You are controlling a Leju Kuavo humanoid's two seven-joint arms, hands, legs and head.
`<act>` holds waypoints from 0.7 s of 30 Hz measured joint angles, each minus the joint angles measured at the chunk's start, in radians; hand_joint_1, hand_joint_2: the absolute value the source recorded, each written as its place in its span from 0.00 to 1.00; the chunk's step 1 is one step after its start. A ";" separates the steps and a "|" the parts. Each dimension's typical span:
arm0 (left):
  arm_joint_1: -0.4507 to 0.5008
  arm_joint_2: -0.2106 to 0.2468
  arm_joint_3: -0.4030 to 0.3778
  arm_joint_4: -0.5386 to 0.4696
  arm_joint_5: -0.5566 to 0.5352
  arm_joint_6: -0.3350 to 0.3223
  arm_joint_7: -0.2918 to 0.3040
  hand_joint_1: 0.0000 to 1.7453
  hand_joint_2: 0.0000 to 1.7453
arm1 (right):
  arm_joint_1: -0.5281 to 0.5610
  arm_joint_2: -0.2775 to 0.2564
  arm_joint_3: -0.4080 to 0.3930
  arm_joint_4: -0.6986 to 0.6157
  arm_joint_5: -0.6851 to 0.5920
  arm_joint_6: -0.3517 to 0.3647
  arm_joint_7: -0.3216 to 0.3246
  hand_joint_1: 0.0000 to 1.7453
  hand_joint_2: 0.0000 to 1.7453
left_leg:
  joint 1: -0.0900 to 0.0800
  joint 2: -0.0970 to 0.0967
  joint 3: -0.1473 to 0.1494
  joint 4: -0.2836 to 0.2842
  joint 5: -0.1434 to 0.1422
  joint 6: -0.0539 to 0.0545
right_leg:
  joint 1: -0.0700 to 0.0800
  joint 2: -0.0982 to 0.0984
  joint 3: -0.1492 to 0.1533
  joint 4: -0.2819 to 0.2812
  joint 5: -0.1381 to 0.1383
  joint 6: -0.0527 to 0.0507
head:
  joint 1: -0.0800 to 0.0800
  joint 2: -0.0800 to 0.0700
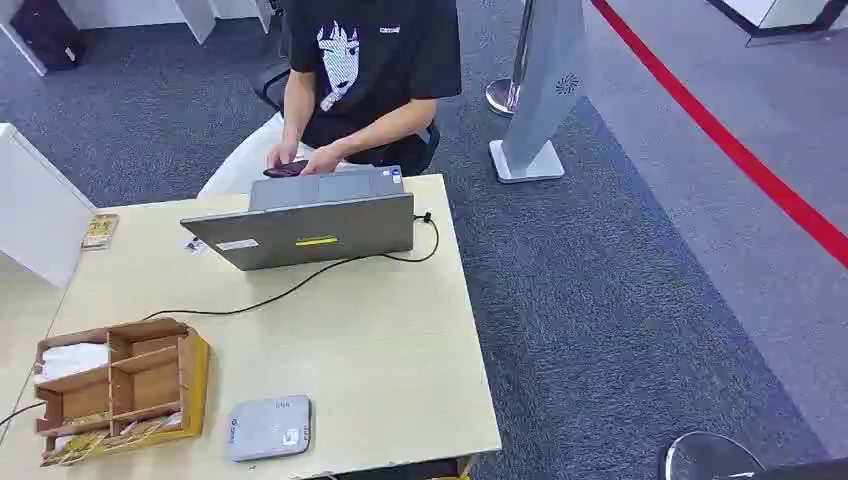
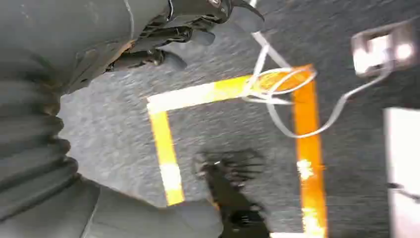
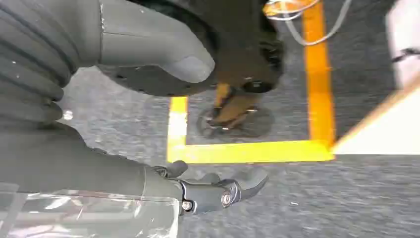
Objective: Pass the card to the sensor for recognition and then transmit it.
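Observation:
A flat grey sensor box (image 1: 268, 428) lies near the front edge of the pale wooden table (image 1: 400, 350). To its left stands a wooden organiser (image 1: 125, 385) with white items in one compartment and thin cards along its front slot; I cannot tell which one is the task's card. My left hand (image 2: 104, 49) hangs over the carpet, its dark fingers (image 2: 193, 27) apart and holding nothing. My right hand (image 3: 114, 163) hangs the same way, its thumb (image 3: 183, 64) and fingers (image 3: 228, 191) spread with nothing between them.
A person in a black T-shirt (image 1: 370, 70) sits behind the table, holding a dark phone (image 1: 285, 168) over an open grey laptop (image 1: 315, 225). A black cable (image 1: 260, 300) crosses the tabletop. A white stand (image 1: 545, 90) and a red floor line (image 1: 740, 150) lie to the right.

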State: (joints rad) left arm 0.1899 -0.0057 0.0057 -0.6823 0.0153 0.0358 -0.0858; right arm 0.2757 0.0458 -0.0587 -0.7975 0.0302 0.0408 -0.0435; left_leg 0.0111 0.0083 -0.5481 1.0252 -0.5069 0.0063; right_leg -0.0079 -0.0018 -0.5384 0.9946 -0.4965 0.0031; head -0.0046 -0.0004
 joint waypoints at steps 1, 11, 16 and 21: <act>0.002 0.001 0.000 -0.020 0.002 0.001 -0.005 0.00 0.00 | 0.010 0.004 -0.006 -0.029 0.000 0.002 -0.003 0.00 0.00 | 0.000 0.000 0.000 0.000 0.000 0.000 | 0.000 0.000 0.000 0.000 0.000 0.000 | 0.000 0.000; 0.010 0.011 0.072 -0.068 0.141 -0.091 -0.063 0.00 1.00 | 0.053 0.031 -0.147 -0.177 -0.104 0.069 -0.002 0.00 1.00 | 0.000 0.000 0.000 0.000 0.000 0.000 | 0.000 0.000 0.000 0.000 0.000 0.000 | 0.000 0.000; 0.010 -0.016 0.182 -0.112 0.176 -0.145 -0.057 0.00 1.00 | 0.056 0.066 -0.239 -0.225 -0.134 0.108 0.002 0.00 1.00 | 0.000 0.000 0.000 0.000 0.000 0.000 | 0.000 0.000 0.000 0.000 0.000 -0.001 | 0.000 0.000; 0.008 -0.054 0.307 -0.160 0.202 -0.190 -0.027 0.00 1.00 | 0.057 0.095 -0.322 -0.262 -0.153 0.135 0.007 0.00 1.00 | 0.000 0.000 0.000 0.000 0.000 0.000 | 0.000 0.000 0.000 0.000 0.001 -0.001 | 0.000 0.000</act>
State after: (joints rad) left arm 0.1981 -0.0599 0.3129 -0.8423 0.2171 -0.1538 -0.1129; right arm 0.3330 0.1412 -0.3804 -1.0594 -0.1232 0.1759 -0.0362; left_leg 0.0112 0.0078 -0.5483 1.0252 -0.5065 0.0063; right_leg -0.0078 -0.0023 -0.5386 0.9946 -0.4959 0.0021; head -0.0042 -0.0004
